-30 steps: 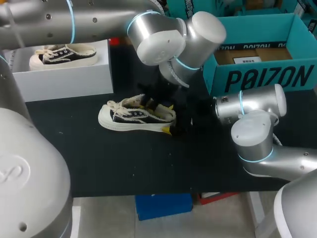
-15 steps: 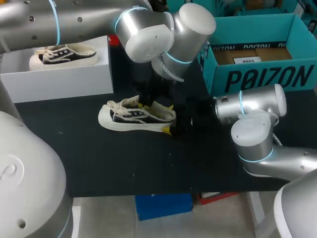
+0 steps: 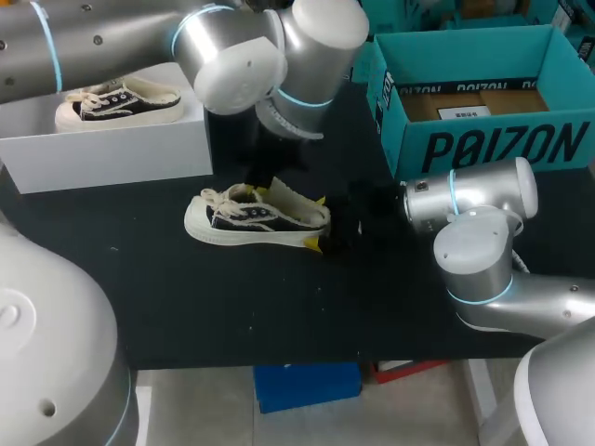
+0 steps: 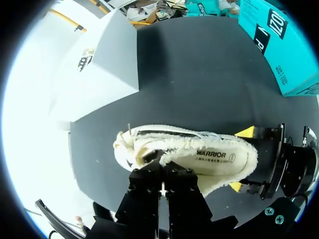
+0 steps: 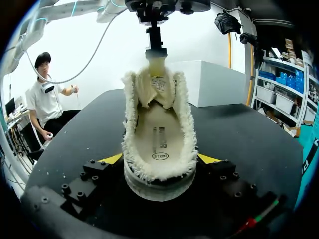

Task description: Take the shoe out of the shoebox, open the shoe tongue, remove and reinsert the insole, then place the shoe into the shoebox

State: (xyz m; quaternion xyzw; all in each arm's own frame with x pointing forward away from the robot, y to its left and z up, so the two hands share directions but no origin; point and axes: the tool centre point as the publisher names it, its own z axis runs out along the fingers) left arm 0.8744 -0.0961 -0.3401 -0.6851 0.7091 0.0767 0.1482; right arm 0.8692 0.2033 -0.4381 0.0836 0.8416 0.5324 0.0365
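Observation:
A cream and black sneaker [image 3: 244, 219] lies on its sole on the black table [image 3: 232, 307], toe to the left. My left gripper [image 3: 269, 185] hangs over the shoe's opening, shut on the shoe tongue [image 5: 158, 75], which stands lifted. The same grip shows in the left wrist view [image 4: 162, 173], with the insole [image 4: 214, 158] lying flat inside the shoe. My right gripper [image 3: 316, 223] holds the heel, one yellow tip pressed against each side [image 5: 159, 162]. The teal shoebox [image 3: 483, 149] stands open at the back right.
A white box [image 3: 112, 153] at the back left carries a second sneaker [image 3: 119, 102]. My left arm's big elbow joints [image 3: 279, 56] hang over the table's middle back. Bare black table lies in front of the shoe.
My left arm has swung toward the left and its fingers have closed on the tongue, which now stands up. The shoe and my right arm have stayed put.

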